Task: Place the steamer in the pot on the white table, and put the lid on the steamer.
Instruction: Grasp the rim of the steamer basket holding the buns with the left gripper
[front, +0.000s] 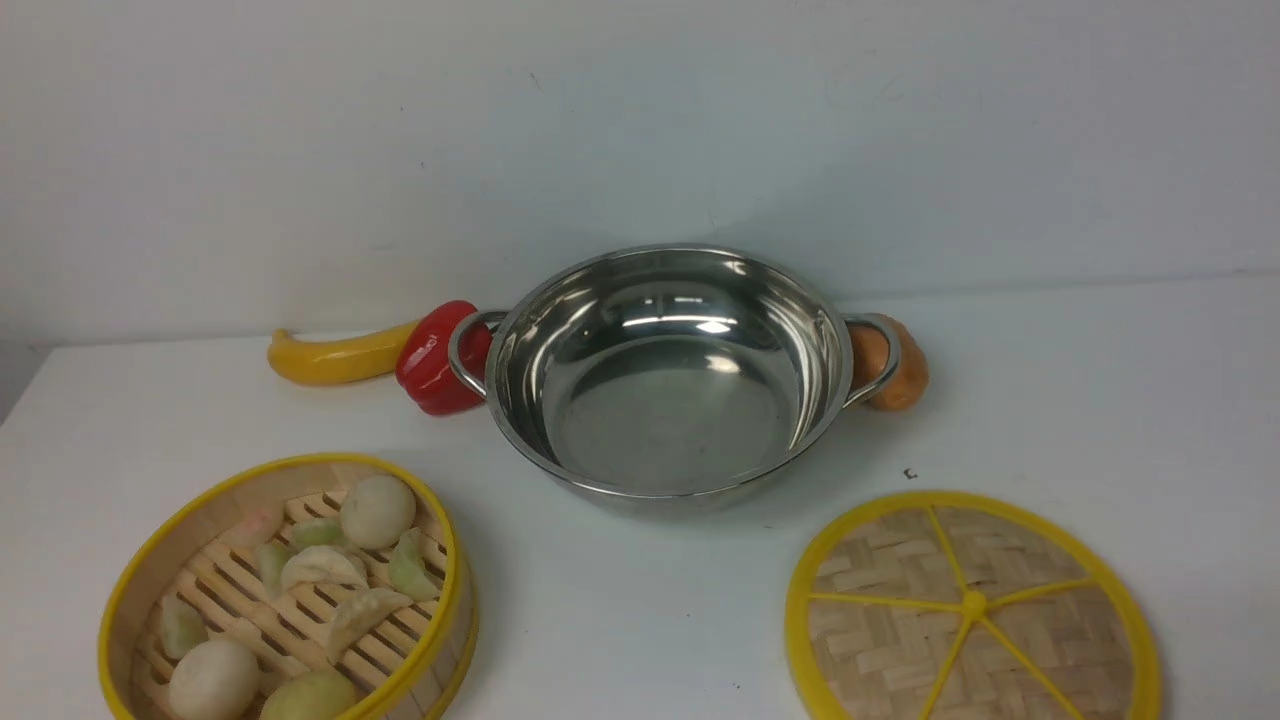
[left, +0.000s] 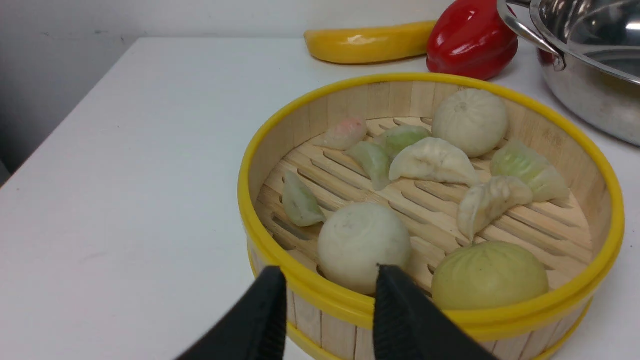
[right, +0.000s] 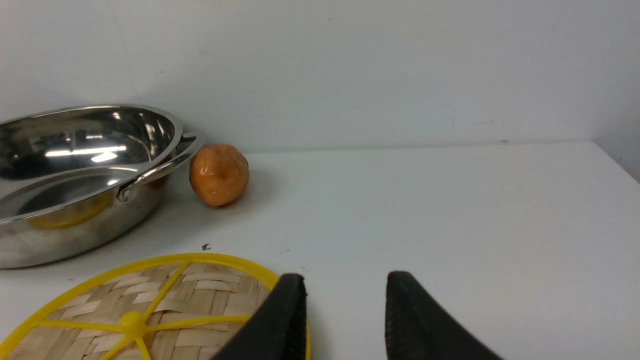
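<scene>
left hand (left: 330, 274) spread; one steamer (left: 425, 79), three buns (left: 470, 120)

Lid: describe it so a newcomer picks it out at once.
Start at the steel pot in the middle. The lid lies flat nearer the camera, right of the pot. Unlike the deep steamer on the left, it is a woven disc with yellow spokes.

The left gripper (left: 330, 272) shows two black tapered fingers (left: 260, 320), the jaws parted with a clear gap between the tips, clamping nothing. The right gripper (right: 346, 277) has matching black ribbed fingers (right: 415, 320), likewise spread apart and empty.
</scene>
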